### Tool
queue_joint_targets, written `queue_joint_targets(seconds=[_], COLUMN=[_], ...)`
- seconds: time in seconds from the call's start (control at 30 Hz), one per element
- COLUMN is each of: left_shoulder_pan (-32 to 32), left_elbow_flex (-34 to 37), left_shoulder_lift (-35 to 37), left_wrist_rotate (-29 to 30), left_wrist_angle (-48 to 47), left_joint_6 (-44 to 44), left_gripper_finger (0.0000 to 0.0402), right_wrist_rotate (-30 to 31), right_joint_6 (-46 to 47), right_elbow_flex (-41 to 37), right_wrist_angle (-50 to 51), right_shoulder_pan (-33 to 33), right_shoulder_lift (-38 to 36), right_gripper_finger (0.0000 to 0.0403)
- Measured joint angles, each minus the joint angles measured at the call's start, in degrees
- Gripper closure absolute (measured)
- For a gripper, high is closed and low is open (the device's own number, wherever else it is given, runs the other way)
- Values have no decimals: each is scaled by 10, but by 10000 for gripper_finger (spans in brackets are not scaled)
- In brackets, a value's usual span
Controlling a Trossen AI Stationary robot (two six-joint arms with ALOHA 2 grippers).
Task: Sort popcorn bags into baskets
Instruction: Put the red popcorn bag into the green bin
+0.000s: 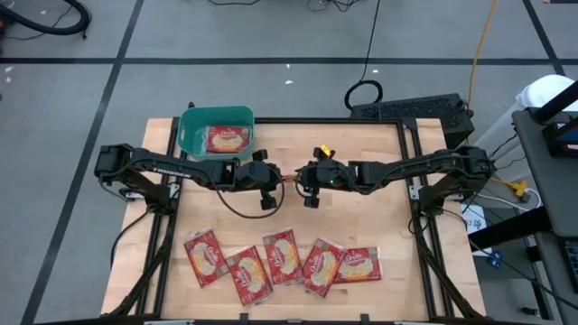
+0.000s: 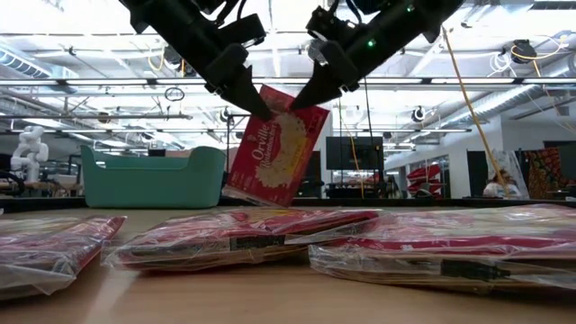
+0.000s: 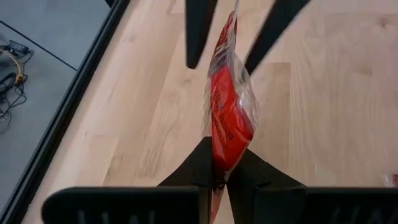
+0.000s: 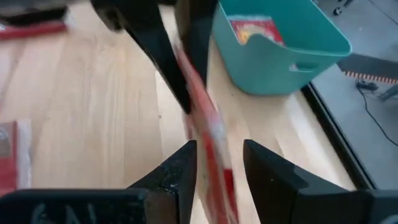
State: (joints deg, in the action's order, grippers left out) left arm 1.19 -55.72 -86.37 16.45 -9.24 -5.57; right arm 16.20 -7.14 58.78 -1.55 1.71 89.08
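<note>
Popcorn bag (image 2: pixel 277 144) held in the air between both arms, over the middle of the pale wooden surface (image 1: pixel 379 217).

The left gripper (image 3: pixel 219 163) is clamped on the bag; the right gripper (image 4: pixel 217 158) stands parted around its other edge. The teal basket (image 1: pixel 191 129) at the surface's 11 o'clock corner holds one bag (image 1: pixel 228 138). Five bags (image 1: pixel 282 262) lie in a row along the 6 o'clock edge. Around lies grey floor (image 1: pixel 226 36) with black cables; a workshop hall with ceiling lights shows beyond.
</note>
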Motion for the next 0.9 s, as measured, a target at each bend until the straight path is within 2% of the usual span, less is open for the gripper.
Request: queue_joint_targets(seconds=[0.13,0.3,0.53,0.63,0.73,0.8,0.9], left_shoulder_pan=[0,0,-3,-3,-6,-6,-3], left_elbow_flex=[0,0,0,0,0,0,0], left_shoulder_lift=[0,0,0,0,5,16,25], left_wrist_rotate=[0,-3,-12,-9,31,53,54], left_wrist_angle=[7,21,32,18,-16,-66,-149], left_joint_6=[-1,-8,13,18,40,67,113], left_gripper_finger=[383,360,344,311,267,242,213], right_wrist_rotate=[-26,-31,-47,-47,-45,-45,-45], right_joint_6=[3,6,4,4,4,8,20], right_elbow_flex=[0,-2,-3,-3,-3,-3,-3], right_wrist_angle=[29,35,32,45,67,94,119], right_shoulder_pan=[11,17,17,19,20,20,19], right_shoulder_lift=[0,10,31,28,15,8,-1], right_gripper_finger=[277,290,389,385,382,390,396])
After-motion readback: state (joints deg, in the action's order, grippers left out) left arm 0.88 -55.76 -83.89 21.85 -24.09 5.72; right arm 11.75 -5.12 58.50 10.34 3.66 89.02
